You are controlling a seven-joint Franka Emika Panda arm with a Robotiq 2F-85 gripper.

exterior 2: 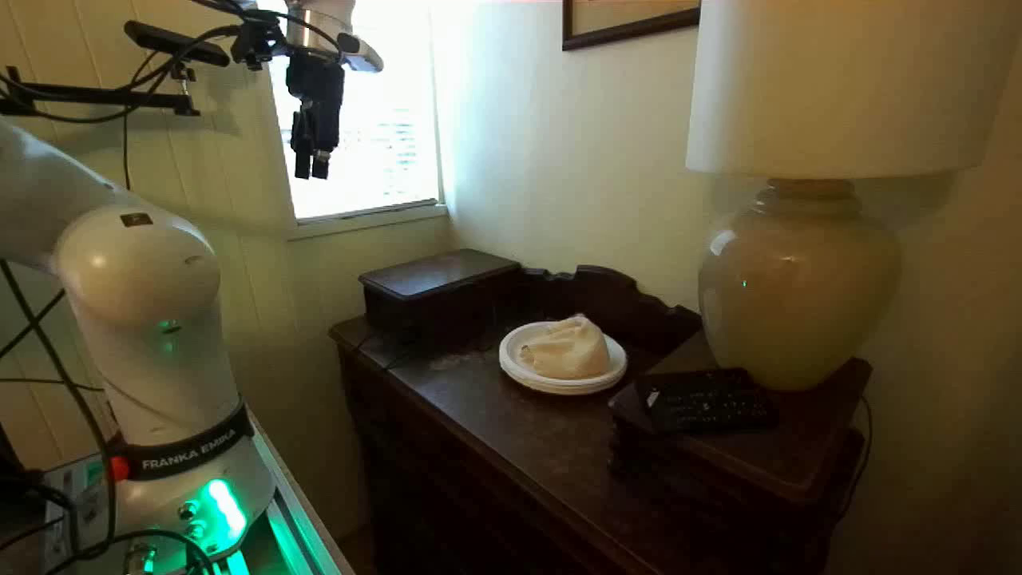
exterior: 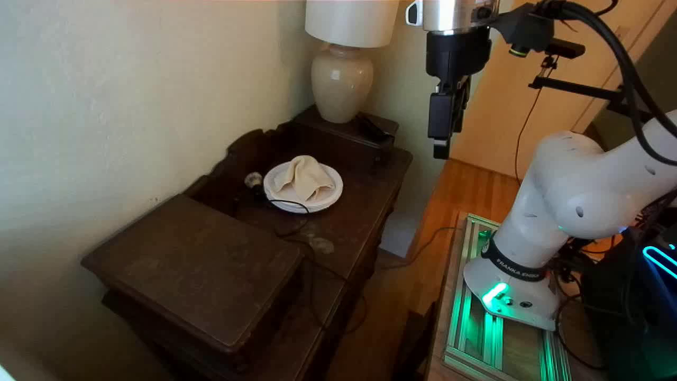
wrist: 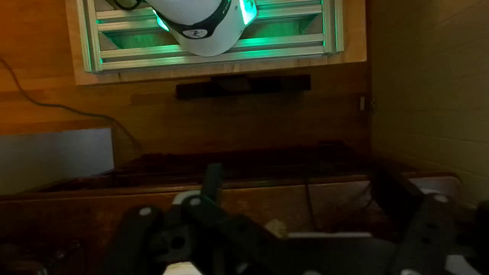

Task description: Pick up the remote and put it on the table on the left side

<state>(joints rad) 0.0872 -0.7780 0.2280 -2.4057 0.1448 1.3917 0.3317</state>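
Observation:
The black remote lies flat on the raised wooden box beside the lamp base, in both exterior views (exterior: pixel 373 128) (exterior 2: pixel 711 401). It looks like a wide dark patch with small buttons; whether it is one remote or two side by side I cannot tell. The dark wooden dresser, the table here, has a low top (exterior: pixel 365 209) (exterior 2: pixel 495 431). My gripper (exterior: pixel 442 151) (exterior 2: pixel 311 169) hangs high above the dresser, pointing down, well apart from the remote. In the wrist view its fingers (wrist: pixel 301 181) are spread with nothing between them. The remote is not clear in the dark wrist view.
A lamp (exterior: pixel 342 84) (exterior 2: pixel 798 295) stands right by the remote. White plates (exterior: pixel 336 200) (exterior 2: pixel 559 389) with a beige cloth (exterior: pixel 307 180) sit mid-dresser. A thin cable (exterior: pixel 296 239) crosses the top. Another raised box (exterior: pixel 195 270) (exterior 2: pixel 439 275) stands at the opposite end.

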